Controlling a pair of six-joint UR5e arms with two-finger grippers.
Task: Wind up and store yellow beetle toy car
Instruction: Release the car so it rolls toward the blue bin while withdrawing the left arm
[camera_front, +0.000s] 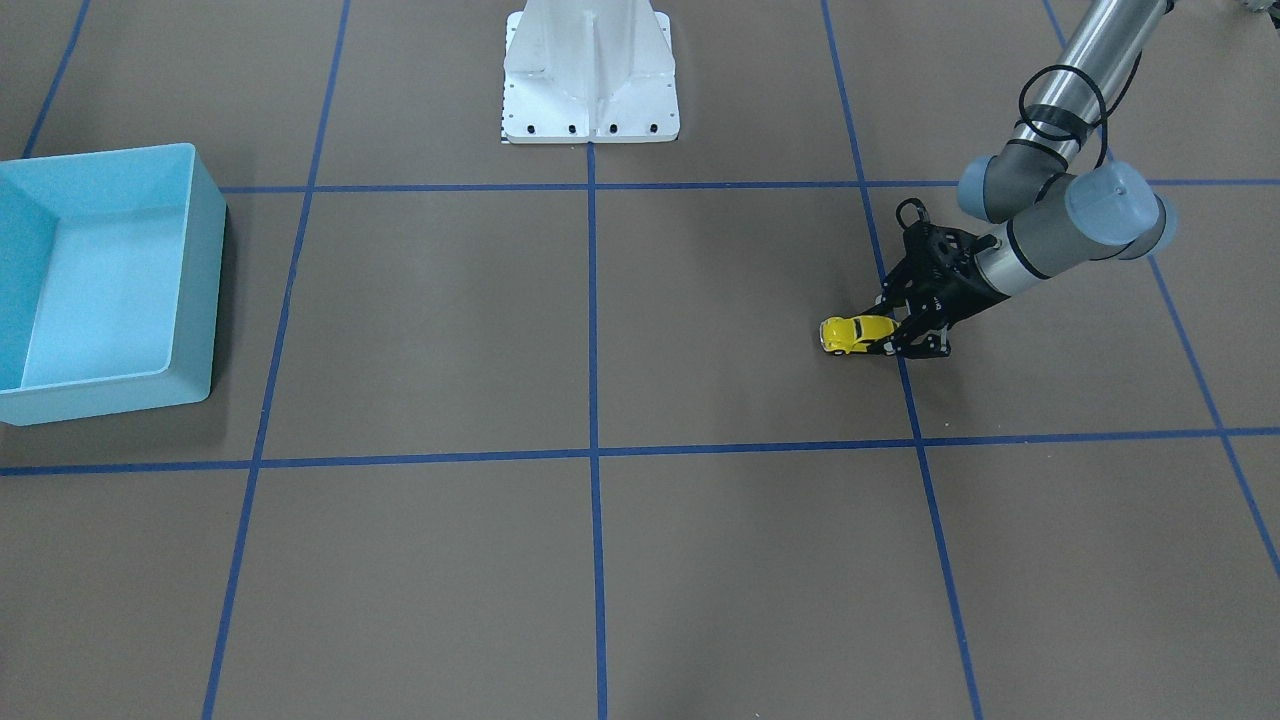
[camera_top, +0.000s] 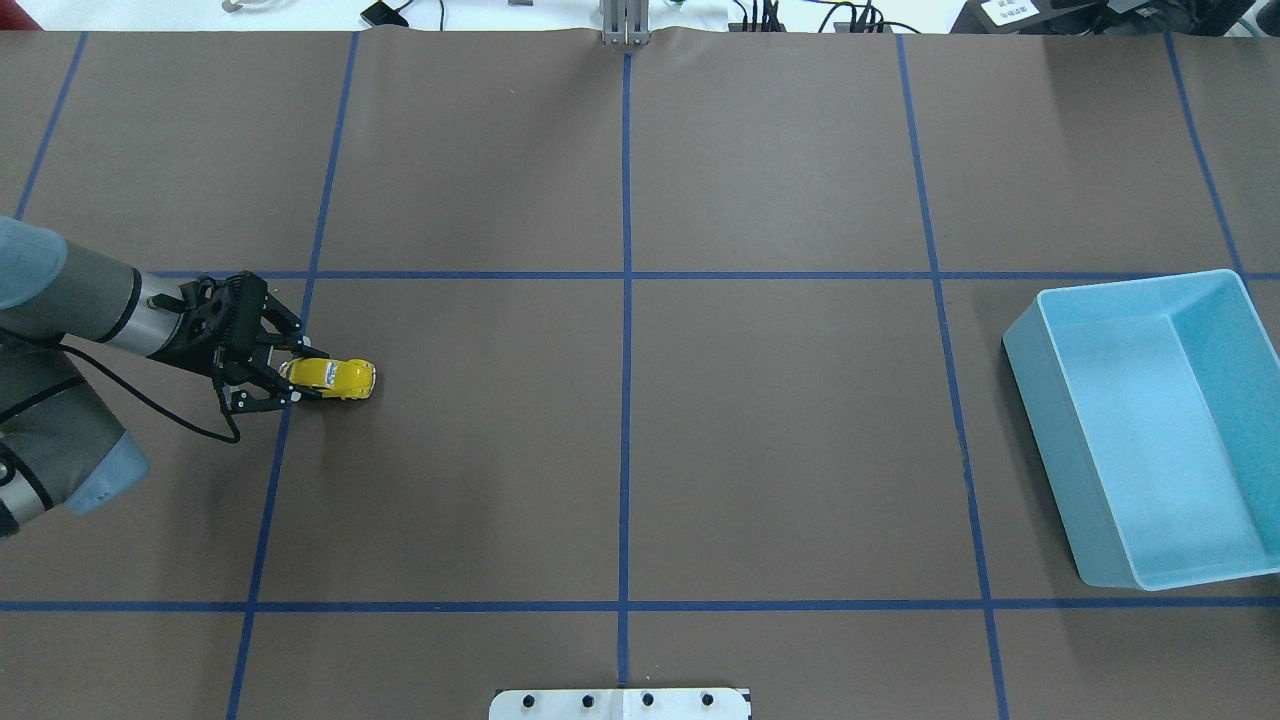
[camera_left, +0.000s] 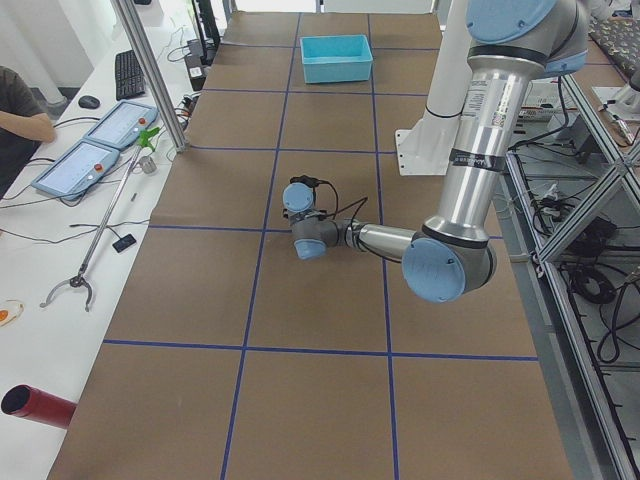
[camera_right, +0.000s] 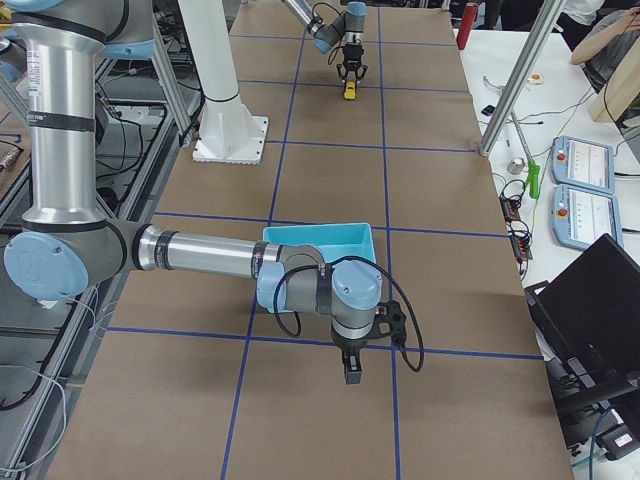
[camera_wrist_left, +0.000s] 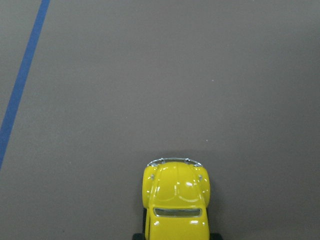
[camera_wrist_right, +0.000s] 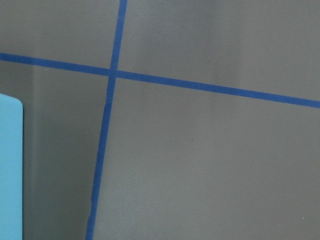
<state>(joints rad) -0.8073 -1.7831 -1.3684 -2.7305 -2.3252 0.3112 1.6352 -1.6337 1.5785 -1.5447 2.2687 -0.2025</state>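
Left gripper: at the far left, the left gripper (camera_top: 297, 375) is low at the table (camera_top: 780, 430), its 2 fingers set against the 2 flanks of the toy car's tail; it looks closed on the car rather than gaping around it.
Toy car: the yellow toy car (camera_top: 335, 377) is wheels-down on the brown table, just right of a blue tape line, its rear tucked between those fingers.
Long axis: it runs along the table's length, in line with the gripper's reach. The nose points away from the wrist and toward the bin.
Coming move: to my eye a wind-up stroke has to drag the car straight back along that axis, toward the wrist, wheels pressed down; any sideways drift would skid it instead.
Bin: the light blue bin (camera_top: 1060, 440) sits at the far right, well apart from the car, open and with nothing in it.
Right gripper: the right gripper (camera_right: 353, 372) hangs near the bin; I cannot tell how wide it is.
Nearer arm: the left, plainly.
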